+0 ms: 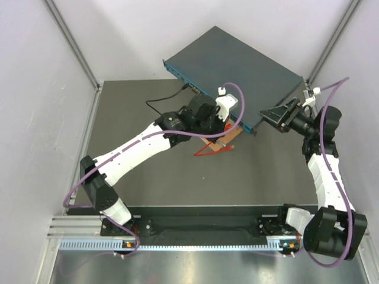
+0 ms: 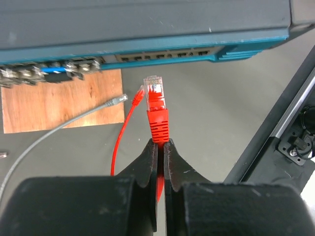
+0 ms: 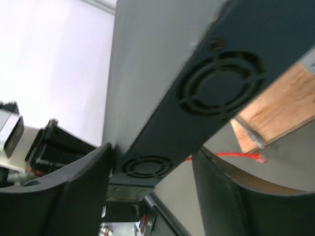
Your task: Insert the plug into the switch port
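The plug (image 2: 155, 87), clear-tipped with a red boot, stands upright between the fingertips of my left gripper (image 2: 161, 142), which is shut on the boot's lower end. Its tip is a short way in front of the switch (image 2: 147, 19), level with the row of switch ports (image 2: 162, 55) and apart from them. From above, the left gripper (image 1: 222, 118) sits at the front face of the switch (image 1: 237, 65). My right gripper (image 1: 275, 112) straddles the switch's right end. One finger is over the top and one under the vented side (image 3: 216, 93). Whether they press it is unclear.
A grey cable's connector (image 2: 117, 101) and the red cable's other connector (image 2: 138, 96) lie by a wooden board (image 2: 64, 101) under the switch's right part. A black cable (image 1: 160, 100) runs to the front face. Red cable (image 1: 207, 151) loops on the mat. A black frame rail (image 2: 275, 128) runs along the mat's front edge.
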You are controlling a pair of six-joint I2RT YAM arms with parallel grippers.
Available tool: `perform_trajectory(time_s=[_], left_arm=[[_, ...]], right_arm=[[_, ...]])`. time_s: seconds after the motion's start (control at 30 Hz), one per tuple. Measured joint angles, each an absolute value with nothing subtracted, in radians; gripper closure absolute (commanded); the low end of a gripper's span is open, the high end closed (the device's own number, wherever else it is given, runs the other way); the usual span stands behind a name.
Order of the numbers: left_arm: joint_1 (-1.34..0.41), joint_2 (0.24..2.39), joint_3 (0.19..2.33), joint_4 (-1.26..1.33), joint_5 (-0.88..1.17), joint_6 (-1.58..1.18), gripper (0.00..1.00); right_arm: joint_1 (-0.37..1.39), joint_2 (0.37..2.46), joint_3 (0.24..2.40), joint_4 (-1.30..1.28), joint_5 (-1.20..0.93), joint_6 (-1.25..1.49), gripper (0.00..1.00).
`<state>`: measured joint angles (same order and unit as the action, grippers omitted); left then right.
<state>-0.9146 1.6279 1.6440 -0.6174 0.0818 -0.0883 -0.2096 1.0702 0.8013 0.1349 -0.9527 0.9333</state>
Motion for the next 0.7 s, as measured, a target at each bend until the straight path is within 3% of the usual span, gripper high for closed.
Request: perform_trajectory(time_s=[0.17,0.47,0.7], left_arm=[[-0.89,1.634,1.685,-0.65,0.093,-0.073,1.0],[-0.877,1.676,1.733,-0.673,0.099,-0.05,1.0],[-0.876,1.689,1.748,-0.688,0.11,-0.049,1.0]], right_arm=[[-0.204,1.074,0.815,0.115,-0.957,0.953,0.63],[-0.204,1.075,0.821,0.102,-0.956,0.95,0.96],[-0.203,1.075,0.827,0.089,-0.955,0.945,1.0]])
